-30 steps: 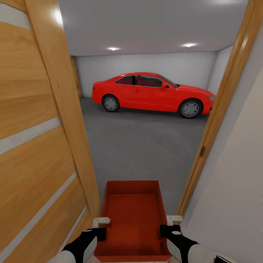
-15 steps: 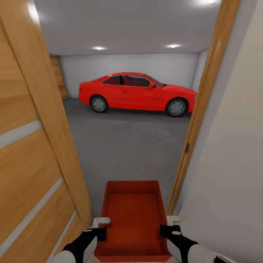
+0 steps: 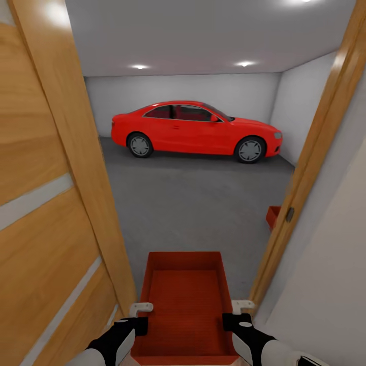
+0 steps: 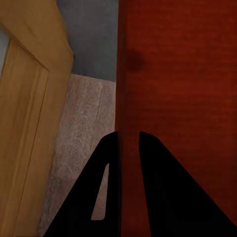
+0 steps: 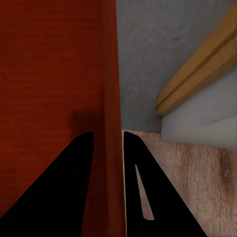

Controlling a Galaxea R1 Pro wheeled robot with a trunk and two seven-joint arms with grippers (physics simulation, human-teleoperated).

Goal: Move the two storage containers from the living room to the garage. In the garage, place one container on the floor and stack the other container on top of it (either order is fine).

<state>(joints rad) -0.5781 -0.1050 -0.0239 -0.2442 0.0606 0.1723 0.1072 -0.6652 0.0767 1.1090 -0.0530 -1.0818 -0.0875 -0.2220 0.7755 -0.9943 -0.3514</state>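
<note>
I hold a red-orange storage container [image 3: 184,305] in front of me, level, in the doorway to the garage. My left gripper [image 3: 136,317] is shut on its left wall [image 4: 120,98], one finger on each side. My right gripper [image 3: 235,315] is shut on its right wall [image 5: 112,98] the same way. A corner of the second storage container [image 3: 273,217] peeks out past the right door jamb, resting on the garage's dark grey floor [image 3: 198,203].
An open wooden door [image 3: 46,203] stands close on my left and a wooden door jamb [image 3: 310,173] with a white wall on my right. A red car [image 3: 195,129] is parked across the far end of the garage.
The view has swung toward the right. The second container's corner and the garage's right wall have come into sight. My hold on the carried container is unchanged.
</note>
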